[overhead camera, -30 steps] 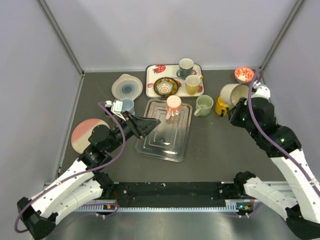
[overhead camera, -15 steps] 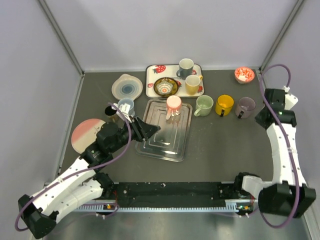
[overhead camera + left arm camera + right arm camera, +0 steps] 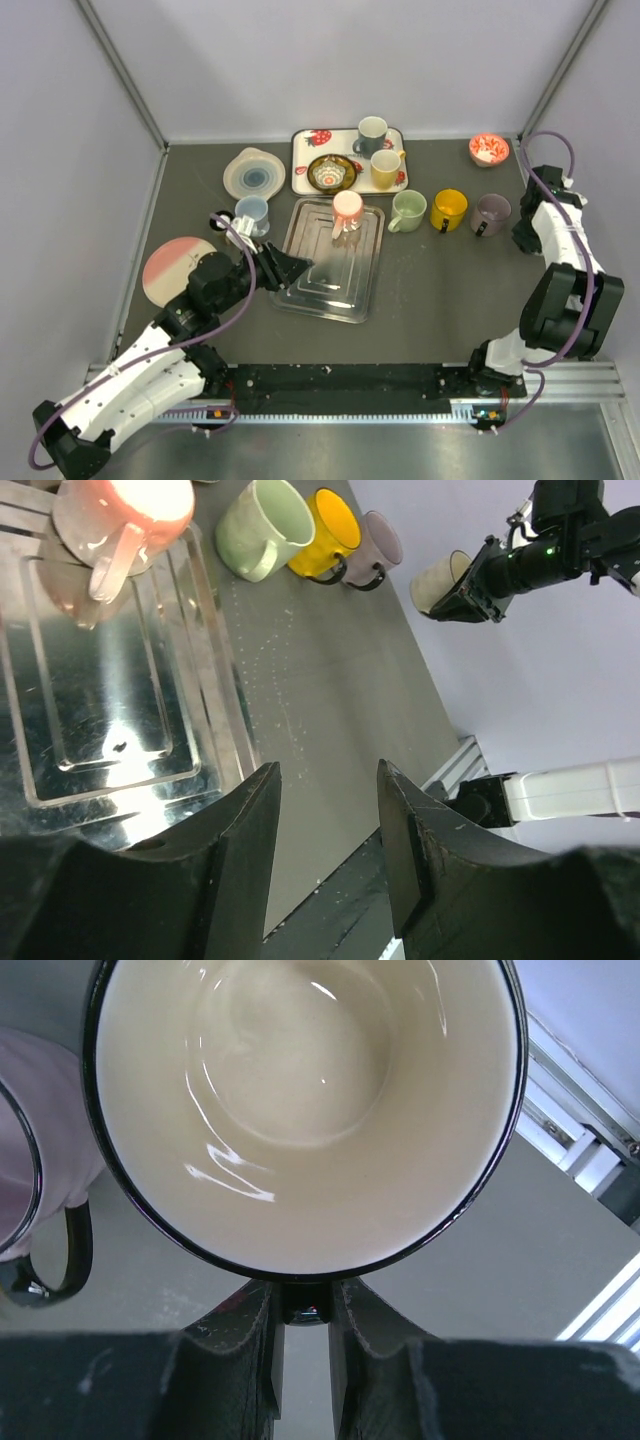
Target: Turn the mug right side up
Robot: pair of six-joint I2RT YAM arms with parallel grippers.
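Note:
My right gripper (image 3: 305, 1300) is shut on the black handle of a mug (image 3: 300, 1110) with a cream inside and a black rim. The mug's mouth faces the wrist camera, with the grey table behind it, just right of a purple mug (image 3: 30, 1190). From the left wrist view the same cream mug (image 3: 440, 580) hangs from the right gripper (image 3: 490, 575) at the far right. In the top view the right gripper (image 3: 525, 228) hides it. A pink mug (image 3: 347, 208) stands bottom up on the clear tray (image 3: 330, 285). My left gripper (image 3: 295, 266) is open and empty over that tray's near left edge.
Green (image 3: 408, 210), yellow (image 3: 449, 208) and purple (image 3: 490, 212) mugs stand in a row right of the tray. A strawberry tray (image 3: 300, 172) with two mugs and a bowl sits at the back. A blue plate (image 3: 254, 172), small blue cup (image 3: 251, 212), pink plate (image 3: 168, 268) and red bowl (image 3: 488, 149) lie around.
The right arm swung from beside the yellow mug out to the far right edge, carrying the cream mug. The left gripper drew back a little toward the near side.

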